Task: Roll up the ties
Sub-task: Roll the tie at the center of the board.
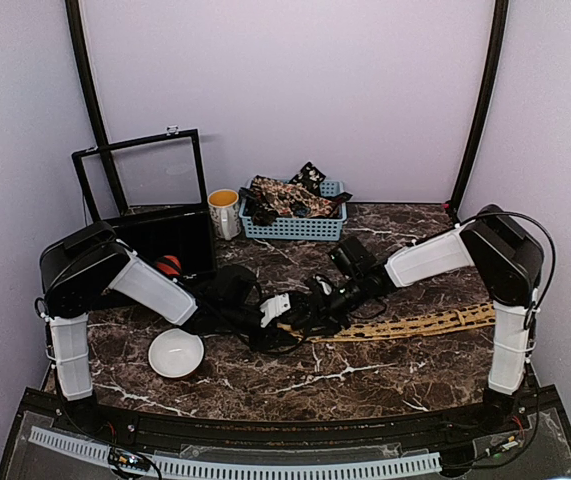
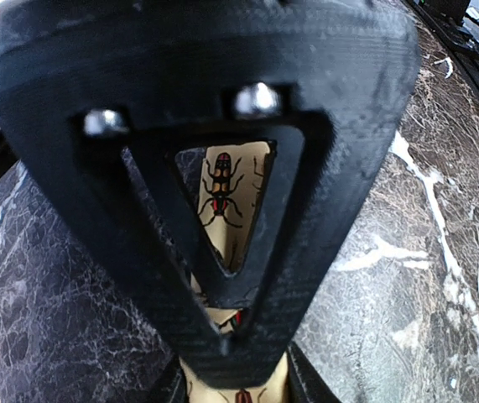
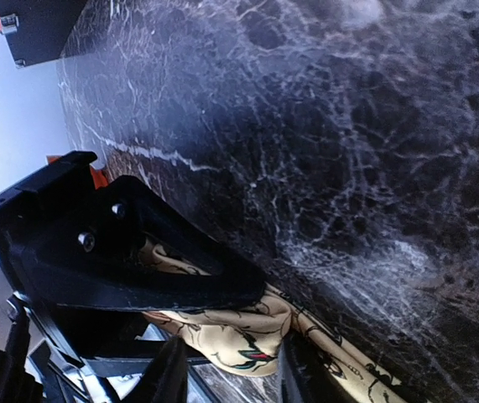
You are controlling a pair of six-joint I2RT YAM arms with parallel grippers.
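Left fingers (image 2: 80, 210), right fingers (image 3: 172, 374) both part open around tie (image 1: 415, 326); bowl (image 1: 176, 353) near, basket (image 1: 295, 228) behind.

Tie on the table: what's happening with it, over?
Left gripper, right gripper: both part open around tan tie, one end. Rest lies flat, unrolled. White bowl nearby, not touching.

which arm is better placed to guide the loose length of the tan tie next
Right, probably: the tan tie trails loose toward the right arm side, while the left claw looks part open around its bunched end and should hold.
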